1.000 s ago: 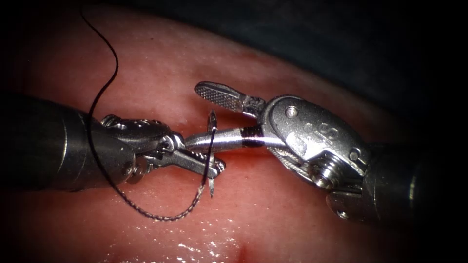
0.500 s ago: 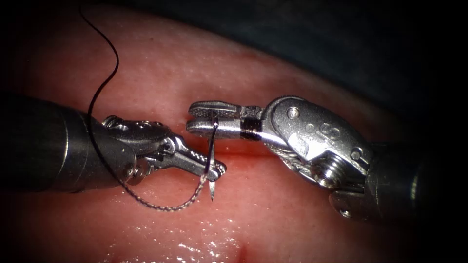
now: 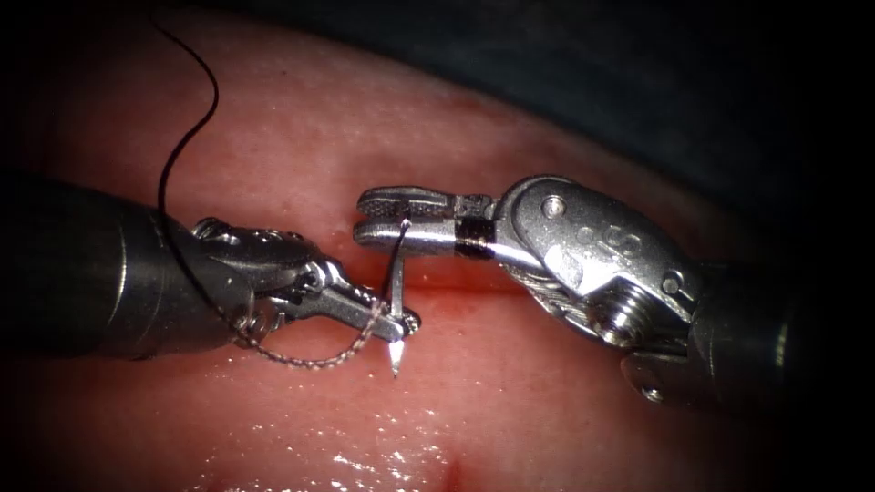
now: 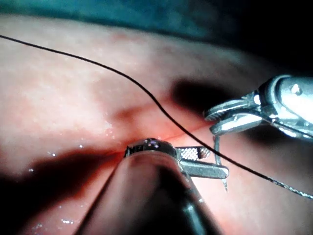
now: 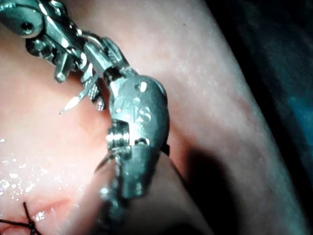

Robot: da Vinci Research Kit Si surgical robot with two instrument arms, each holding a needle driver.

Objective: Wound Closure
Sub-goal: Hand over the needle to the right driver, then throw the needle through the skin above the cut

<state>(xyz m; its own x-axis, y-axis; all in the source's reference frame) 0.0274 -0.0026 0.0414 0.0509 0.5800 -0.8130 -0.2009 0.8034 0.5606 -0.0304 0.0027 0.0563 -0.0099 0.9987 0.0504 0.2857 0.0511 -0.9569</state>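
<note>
Needle [image 3: 396,301] is clamped at its upper end by right tool [image 3: 383,219], clear of tissue [image 3: 547,401]. Left tool [image 3: 401,321] is closed on it near the point, thread [image 3: 310,360] trailing.

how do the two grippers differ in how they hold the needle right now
The right gripper is shut on the needle at its upper end, above the cut. The left gripper is at the needle's lower part, near the point; whether it grips there is unclear. The right gripper enters from the right, its jaws pointing left; the left gripper points right, with thread looping beneath it. Both hold the needle clear of the tissue.
</note>
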